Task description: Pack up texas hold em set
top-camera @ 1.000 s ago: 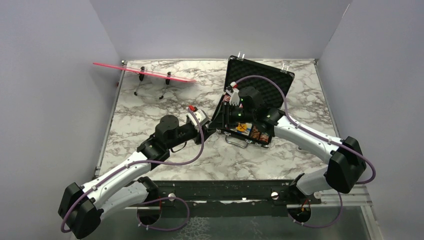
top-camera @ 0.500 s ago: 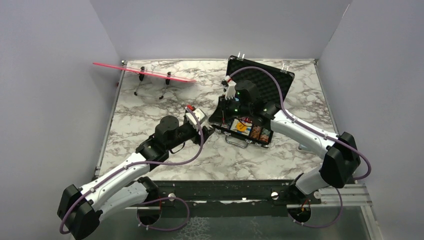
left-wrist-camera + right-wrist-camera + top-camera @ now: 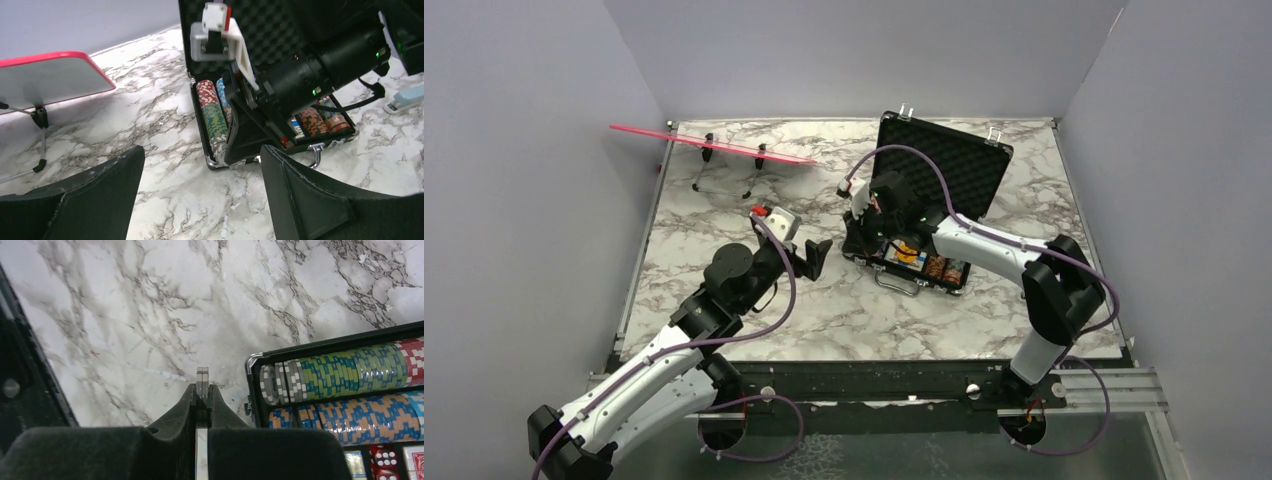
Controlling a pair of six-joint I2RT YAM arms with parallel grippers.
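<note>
The black briefcase (image 3: pixel 921 262) lies open at the table's middle, its foam-lined lid (image 3: pixel 949 165) upright behind. Its tray (image 3: pixel 330 343) holds rows of poker chips (image 3: pixel 345 371), red dice (image 3: pixel 382 460) and cards. My right gripper (image 3: pixel 202 392) is shut on two grey chips (image 3: pixel 202 377) held edge-on, over the marble just outside the case's near left corner; it also shows in the top view (image 3: pixel 857 235) and the left wrist view (image 3: pixel 245 142). My left gripper (image 3: pixel 200 195) is open and empty, well above the table short of the case (image 3: pixel 220 160); in the top view (image 3: pixel 812 256) it is left of the case.
A pink strip on wire legs (image 3: pixel 714 145) stands at the back left and also shows in the left wrist view (image 3: pixel 50 75). A small light-blue block (image 3: pixel 407 97) lies on the marble beside the case. Grey walls enclose the table on three sides.
My right gripper has come down at the case's left corner. My left arm has drawn back to the left, away from the case's corner.
</note>
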